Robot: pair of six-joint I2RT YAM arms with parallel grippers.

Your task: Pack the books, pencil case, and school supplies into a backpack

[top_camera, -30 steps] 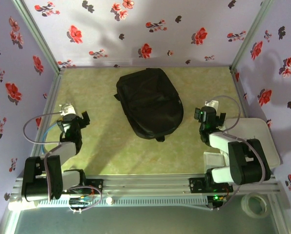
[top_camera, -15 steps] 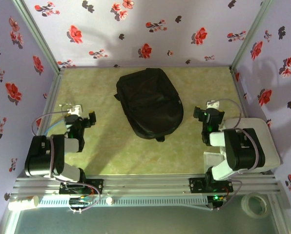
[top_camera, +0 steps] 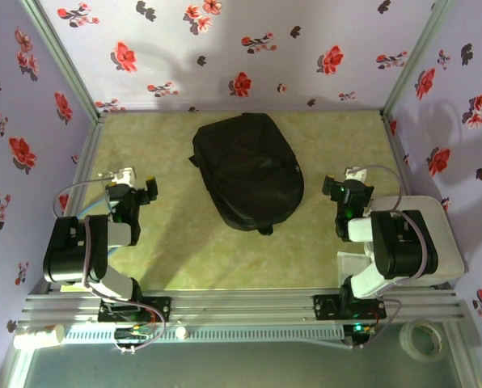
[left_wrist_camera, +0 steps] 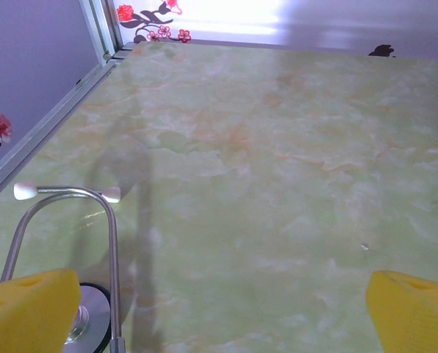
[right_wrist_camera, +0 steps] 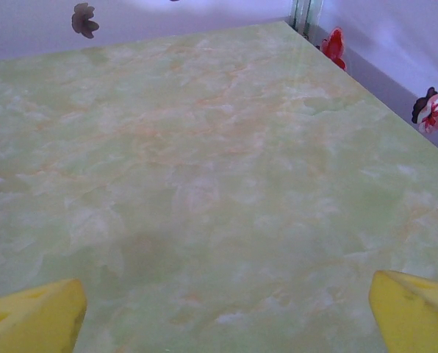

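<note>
Backpack [top_camera: 245, 170] lay flat mid-table between the arms, long axis running away from the bases, slightly skewed. Left gripper [top_camera: 136, 186] sat to its left, right gripper [top_camera: 344, 186] to its right. Both spread wide, empty, neither clearly nearer.

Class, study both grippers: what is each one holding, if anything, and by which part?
Nothing is held. The left gripper and the right gripper both stand open and empty; the backpack lies apart from both.
</note>
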